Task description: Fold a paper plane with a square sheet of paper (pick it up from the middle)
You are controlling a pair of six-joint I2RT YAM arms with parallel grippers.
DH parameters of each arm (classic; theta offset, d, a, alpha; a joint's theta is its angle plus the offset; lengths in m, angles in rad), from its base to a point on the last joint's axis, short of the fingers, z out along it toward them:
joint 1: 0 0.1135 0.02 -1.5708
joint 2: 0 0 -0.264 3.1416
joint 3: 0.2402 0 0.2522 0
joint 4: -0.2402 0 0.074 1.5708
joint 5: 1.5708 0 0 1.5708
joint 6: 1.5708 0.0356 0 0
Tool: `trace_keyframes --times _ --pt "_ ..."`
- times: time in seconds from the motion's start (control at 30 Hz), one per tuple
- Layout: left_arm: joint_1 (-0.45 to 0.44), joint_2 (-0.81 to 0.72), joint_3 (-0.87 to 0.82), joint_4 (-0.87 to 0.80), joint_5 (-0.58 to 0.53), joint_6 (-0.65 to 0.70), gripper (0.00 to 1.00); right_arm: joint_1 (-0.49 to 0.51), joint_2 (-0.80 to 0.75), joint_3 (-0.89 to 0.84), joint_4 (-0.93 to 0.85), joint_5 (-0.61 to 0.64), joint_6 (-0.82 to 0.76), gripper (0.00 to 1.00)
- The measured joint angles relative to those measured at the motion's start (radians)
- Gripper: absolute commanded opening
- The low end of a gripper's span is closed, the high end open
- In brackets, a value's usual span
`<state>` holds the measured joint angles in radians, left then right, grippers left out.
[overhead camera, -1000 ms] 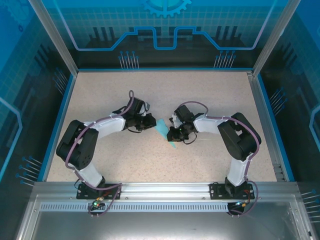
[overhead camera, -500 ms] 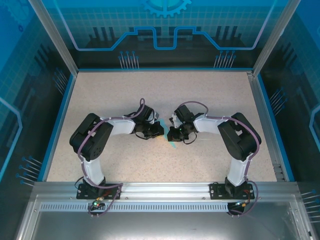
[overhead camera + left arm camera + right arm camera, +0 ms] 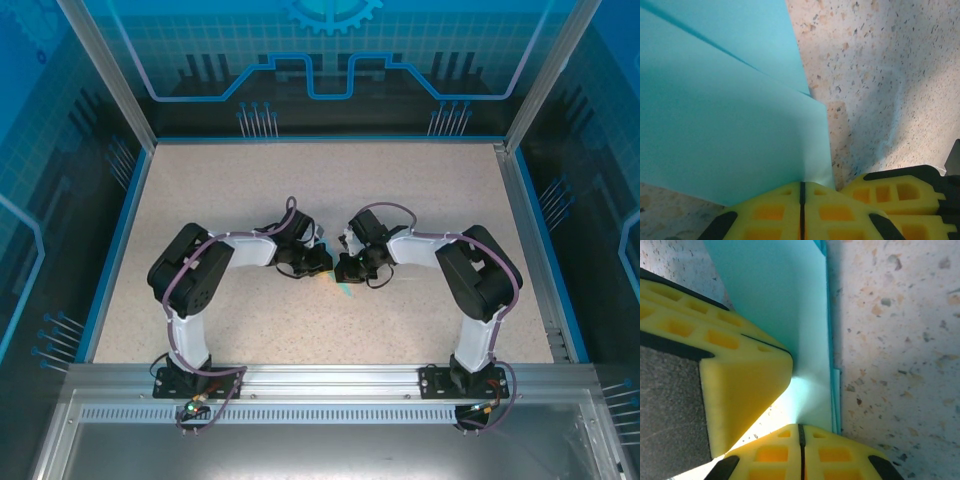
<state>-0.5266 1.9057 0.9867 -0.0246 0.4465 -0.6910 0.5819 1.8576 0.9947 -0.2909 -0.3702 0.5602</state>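
Centrally, folded paper (image 3: 730, 125) against closed left gripper (image 3: 801, 192) and right gripper (image 3: 800, 435).

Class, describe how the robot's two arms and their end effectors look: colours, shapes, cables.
The left arm and right arm have white links, bulky black joints and purple cables. The left end effector and right end effector are yellow, grid-pocketed and black-backed.
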Motion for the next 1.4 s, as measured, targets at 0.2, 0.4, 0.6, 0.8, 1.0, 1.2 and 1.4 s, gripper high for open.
trace_keyframes --times 0.2,0.4,0.6,0.8,1.0,1.2,1.4 --pt "0.001 0.000 0.013 -0.024 -0.016 -0.010 0.09 0.000 0.001 -0.003 -0.003 0.006 0.000 0.07" --pt "0.044 0.005 0.031 -0.054 -0.023 0.010 0.09 0.001 0.003 -0.008 -0.003 0.014 0.000 0.07" --pt "0.121 0.024 0.061 -0.079 -0.018 0.040 0.09 0.001 0.005 -0.008 -0.004 0.014 0.000 0.07" --pt "0.174 0.043 0.085 -0.096 0.005 0.063 0.09 0.001 0.005 -0.008 -0.004 0.015 0.000 0.06" --pt "0.209 0.048 0.100 -0.108 -0.008 0.066 0.09 0.001 0.005 -0.008 -0.004 0.015 0.000 0.07" --pt "0.243 0.052 0.124 -0.135 -0.039 0.089 0.11 0.001 0.005 -0.008 -0.004 0.015 0.000 0.07" --pt "0.279 0.027 0.145 -0.161 -0.072 0.116 0.12 0.001 0.001 -0.009 -0.004 0.014 -0.001 0.07"
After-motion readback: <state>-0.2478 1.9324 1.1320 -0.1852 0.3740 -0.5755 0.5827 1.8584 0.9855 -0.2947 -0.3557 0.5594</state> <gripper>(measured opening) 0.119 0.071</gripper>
